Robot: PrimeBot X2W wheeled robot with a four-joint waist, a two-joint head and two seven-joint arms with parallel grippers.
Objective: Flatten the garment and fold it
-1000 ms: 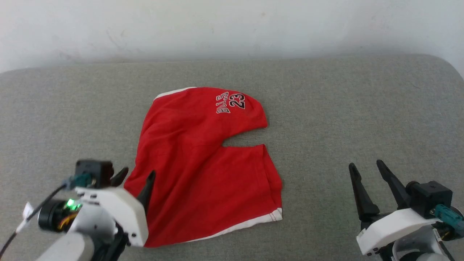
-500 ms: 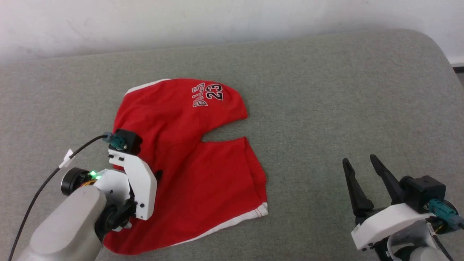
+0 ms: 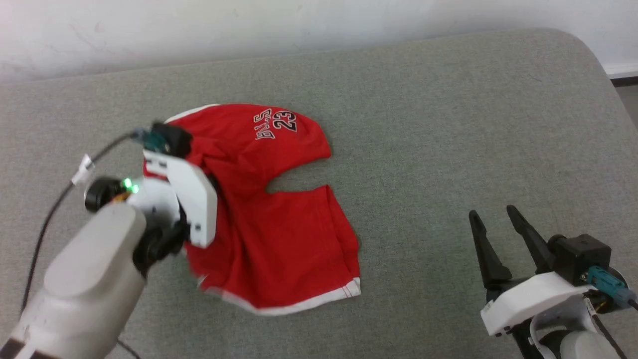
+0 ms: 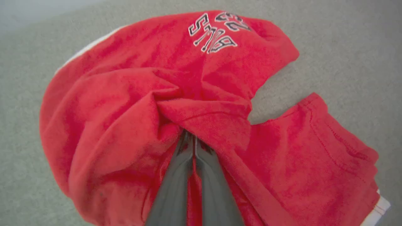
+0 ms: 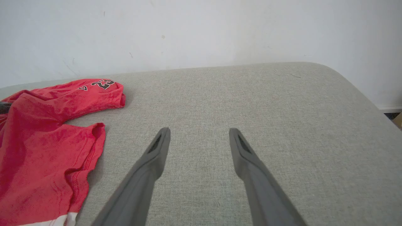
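Red cloth, soft and rumpled: that's the garment (image 3: 279, 224), lying on the grey surface (image 3: 448, 124) with its two legs splayed apart and a notch of bare grey between them. By my reckoning we're early in the job. Nothing is flat yet and no fold has been made. The leg carrying the "23" print (image 3: 276, 127) curls away at the garment's far end, the leg with the white hem stripe (image 3: 309, 299) sits at its near end, and the middle of the garment is drawn up into a ridge of creases. So the smoothing-out is the step in hand, I'd say, and the whole fold is left to do. Now the arms! The left claw (image 4: 191, 138) is right in the garment, on its left side, fingers pressed together and pinching a gathered pleat of red fabric, with the cloth puckering toward the tips from every side. The pale left forearm (image 3: 89, 269) slants in from the garment's near left, wrist tipped down over the cloth, and the garment's near-left edge looks blurred and seems to be lifting. Over to the garment's right and well apart from it, the right claw (image 3: 492, 212) hovers low, fingers spread wide, gripping nothing, pointing out past the garment's right edge.
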